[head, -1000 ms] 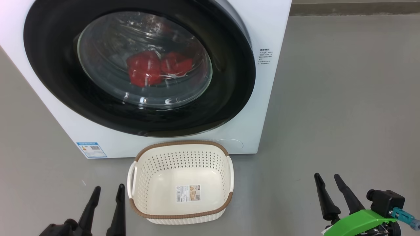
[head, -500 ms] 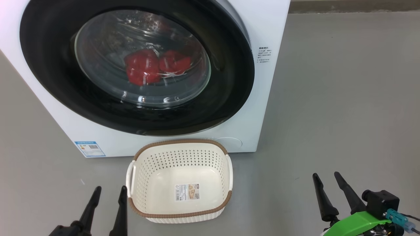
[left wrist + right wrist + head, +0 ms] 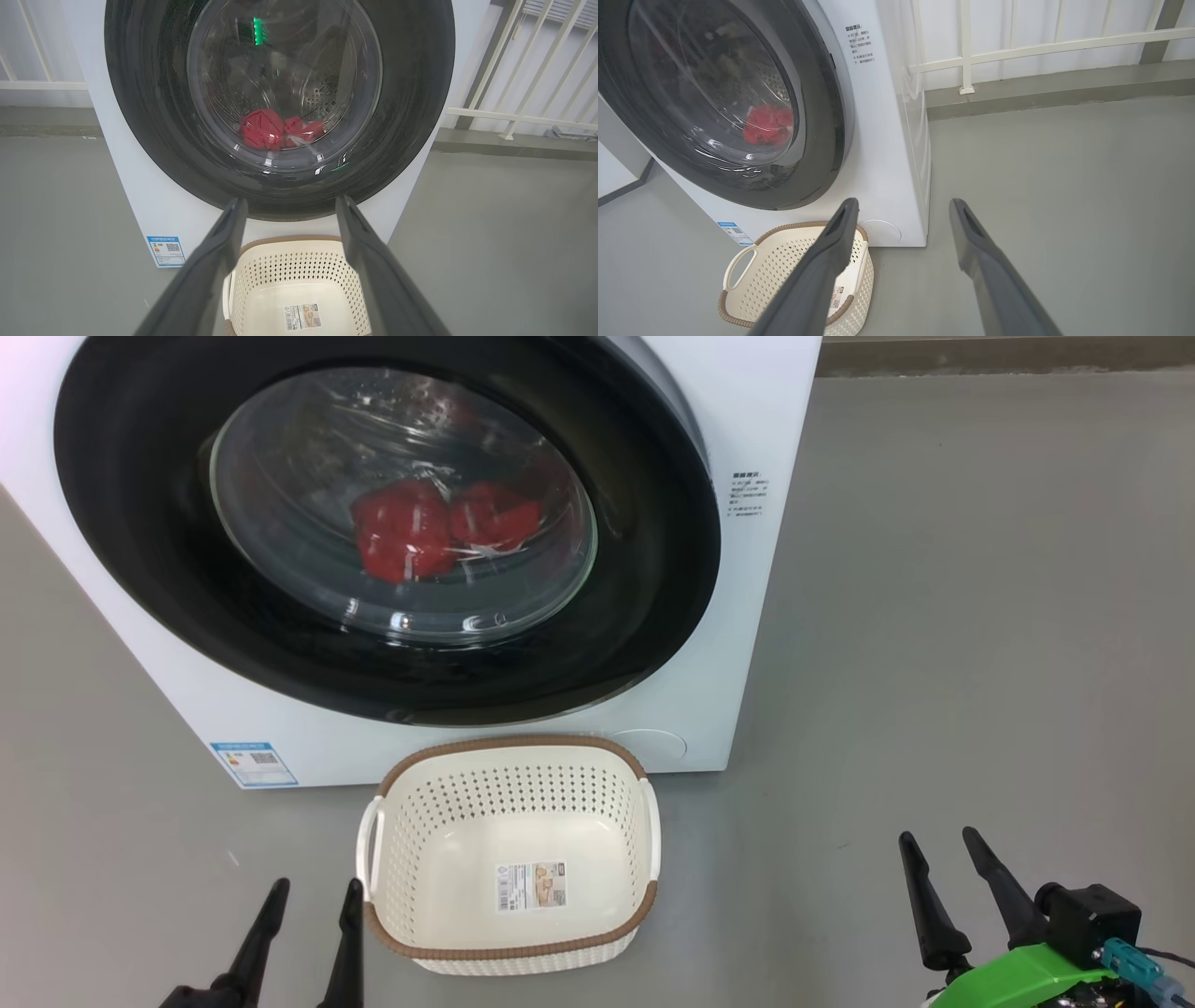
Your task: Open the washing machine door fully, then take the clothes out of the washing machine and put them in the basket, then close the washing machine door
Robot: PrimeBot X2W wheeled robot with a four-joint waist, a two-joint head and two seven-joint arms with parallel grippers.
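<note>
The white washing machine [image 3: 756, 420] [image 3: 154, 205] [image 3: 887, 140] stands on the grey floor with its black-rimmed round door [image 3: 644, 579] [image 3: 411, 93] [image 3: 822, 116] shut. Red clothes [image 3: 439, 527] [image 3: 275, 128] [image 3: 766, 123] lie inside the drum, seen through the glass. The cream basket [image 3: 509, 943] [image 3: 289, 249] [image 3: 738, 275] sits empty on the floor right before the machine. My left gripper [image 3: 313, 891] [image 3: 289, 205] is open at the basket's left front. Far to the basket's right, my right gripper [image 3: 936, 840] [image 3: 901, 205] is open, nothing between its fingers.
Grey floor spreads wide to the machine's right. A white railing [image 3: 1017, 46] [image 3: 514, 116] with a raised kerb runs behind and beside the machine. A blue label [image 3: 254, 763] sits on the machine's lower left front.
The head view has shifted slightly. Both grippers stay open and low; the door and the basket have not moved.
</note>
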